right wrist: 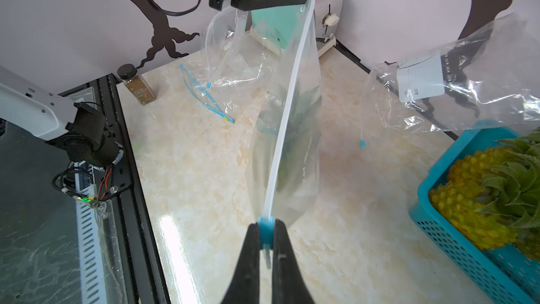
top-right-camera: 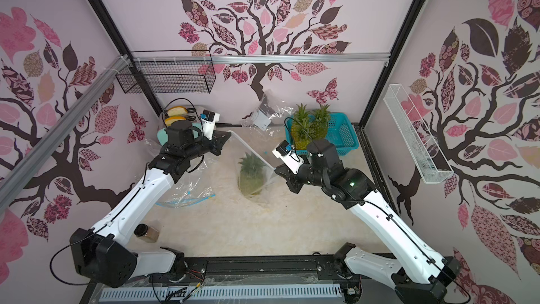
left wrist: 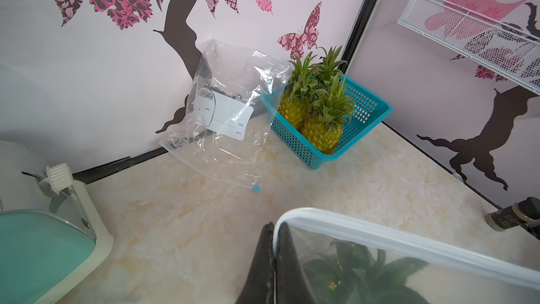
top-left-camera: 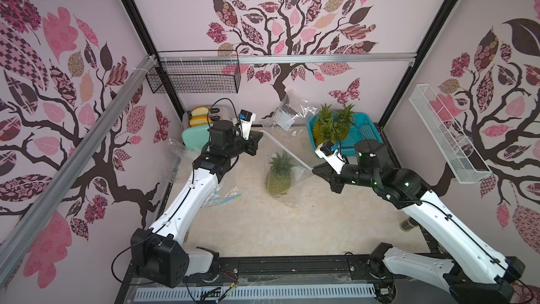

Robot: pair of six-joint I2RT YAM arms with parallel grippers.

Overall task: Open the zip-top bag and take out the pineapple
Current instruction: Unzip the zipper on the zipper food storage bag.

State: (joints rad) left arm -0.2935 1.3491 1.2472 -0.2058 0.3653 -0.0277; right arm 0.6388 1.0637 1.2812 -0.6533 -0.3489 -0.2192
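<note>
**Bag strung between both jaws, pineapple inside**

Your pineapple (top-left-camera: 278,181) sits inside the clear zip-top bag (right wrist: 304,147), over the middle of the desk (top-left-camera: 263,229). The left jaws pinch one end of the white zip strip (right wrist: 276,153). The right jaws clamp the blue slider (right wrist: 266,231) at the other end. Behind, a teal basket (top-left-camera: 365,133) holds more pineapples (top-left-camera: 333,125).

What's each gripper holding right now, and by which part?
Both hold the zip-top bag: the left gripper pinches one end of its white zipper strip, the right gripper is shut on the blue slider at the other end.
</note>
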